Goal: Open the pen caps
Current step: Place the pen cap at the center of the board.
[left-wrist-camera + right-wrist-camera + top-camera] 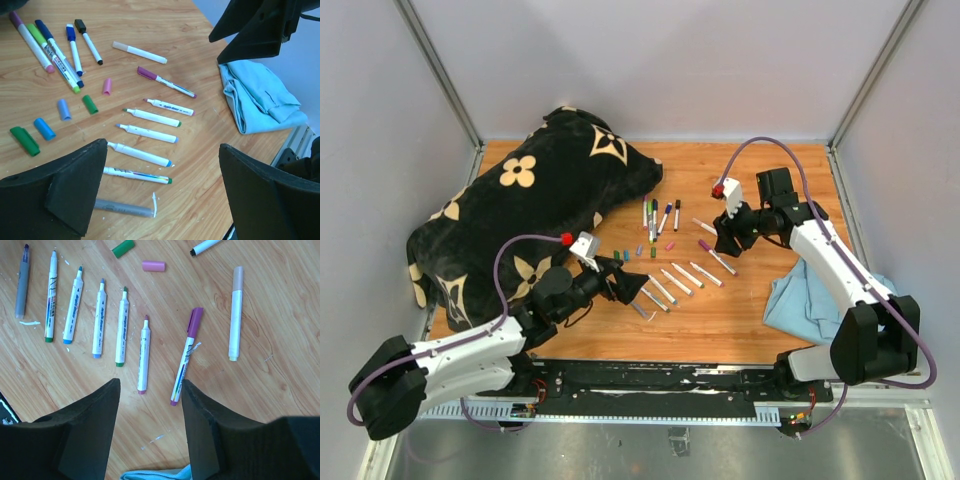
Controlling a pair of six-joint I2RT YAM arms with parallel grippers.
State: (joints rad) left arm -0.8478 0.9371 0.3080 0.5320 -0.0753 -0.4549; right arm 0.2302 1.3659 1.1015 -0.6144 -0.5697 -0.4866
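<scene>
The purple cap [196, 321], still on its marker [183, 370], lies on the bench [280, 390] just past the tips of the right fingers [90, 430]. It is just right of centre in the right wrist view, with the barrel running from 1 o'clock (cap end) to 7 o'clock. Those fingers stand parted and empty. The left fingers [70, 190], spread wide and empty, hover over the uncapped row, so the right arm is nearer. The far cluster of capped pens [59, 54] is fully in view at the left wrist view's top-left corner.
</scene>
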